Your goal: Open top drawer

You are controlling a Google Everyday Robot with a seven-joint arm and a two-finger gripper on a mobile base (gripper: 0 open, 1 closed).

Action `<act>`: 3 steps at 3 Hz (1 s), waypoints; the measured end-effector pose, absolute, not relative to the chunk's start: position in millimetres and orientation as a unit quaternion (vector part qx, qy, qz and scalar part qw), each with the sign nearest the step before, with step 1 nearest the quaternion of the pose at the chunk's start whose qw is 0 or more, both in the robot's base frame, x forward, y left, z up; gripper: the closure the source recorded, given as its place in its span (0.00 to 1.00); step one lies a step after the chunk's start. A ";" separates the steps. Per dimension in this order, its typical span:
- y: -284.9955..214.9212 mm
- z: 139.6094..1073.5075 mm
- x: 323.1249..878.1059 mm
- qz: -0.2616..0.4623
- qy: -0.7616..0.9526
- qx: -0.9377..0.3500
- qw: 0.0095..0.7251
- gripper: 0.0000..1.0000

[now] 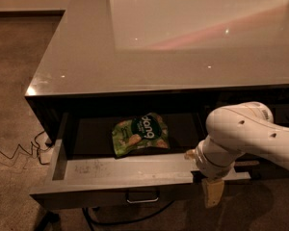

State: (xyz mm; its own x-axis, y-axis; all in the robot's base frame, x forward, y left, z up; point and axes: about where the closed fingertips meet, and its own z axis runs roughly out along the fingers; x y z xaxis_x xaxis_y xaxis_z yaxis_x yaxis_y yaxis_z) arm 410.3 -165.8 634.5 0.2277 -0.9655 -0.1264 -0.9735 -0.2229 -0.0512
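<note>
Left of the hand point(213, 195), top drawer point(135, 169) stands pulled well out from under the bench point(86, 57). Grey front rim and side wall exposed, dark floor inside. Contents: one green snack bag point(139, 134), lying flat on the drawer floor, up and left of the hand, right by the front rim; apart from both side walls. Small metal loop handle point(142, 196) on the drawer's dark front, left of the hand and level with it. Hand hangs at the right end of the drawer front, pointing down, just below the rim. It is wide open. White arm point(250, 134) runs up and right from the hand. Cable point(14, 153) on the floor, far left.
</note>
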 end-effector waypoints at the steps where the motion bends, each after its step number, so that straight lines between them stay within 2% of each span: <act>1: -158.9 656.4 408.3 0.021 0.605 -0.792 0.080 0.00; 3: -156.1 720.0 416.8 0.012 0.569 -0.806 0.163 0.00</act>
